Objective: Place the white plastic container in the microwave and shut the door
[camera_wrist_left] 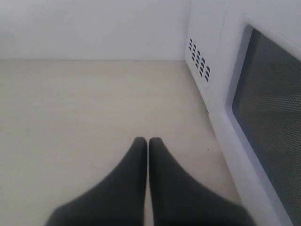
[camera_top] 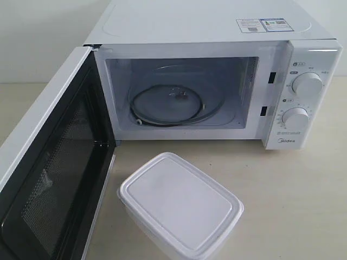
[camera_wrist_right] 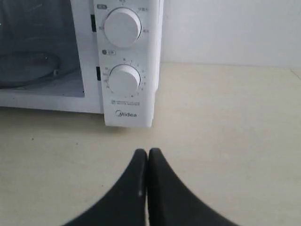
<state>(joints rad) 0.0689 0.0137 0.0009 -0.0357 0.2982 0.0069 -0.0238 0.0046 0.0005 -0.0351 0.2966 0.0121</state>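
The white plastic container (camera_top: 181,206) stands lidded on the table just in front of the microwave (camera_top: 217,32). The microwave's door (camera_top: 51,162) is swung wide to the left, its black mesh inner face showing, and the glass turntable (camera_top: 171,105) lies bare inside. Neither arm shows in the exterior view. My left gripper (camera_wrist_left: 148,141) is shut and holds nothing, over bare table beside the door's outer window (camera_wrist_left: 270,117). My right gripper (camera_wrist_right: 147,151) is also shut and holds nothing, a short way in front of the two knobs (camera_wrist_right: 123,77).
The beige table (camera_top: 303,189) stretches to the right of the container and in front of the control panel. A pale wall stands behind the microwave. The open door takes up the left front of the table.
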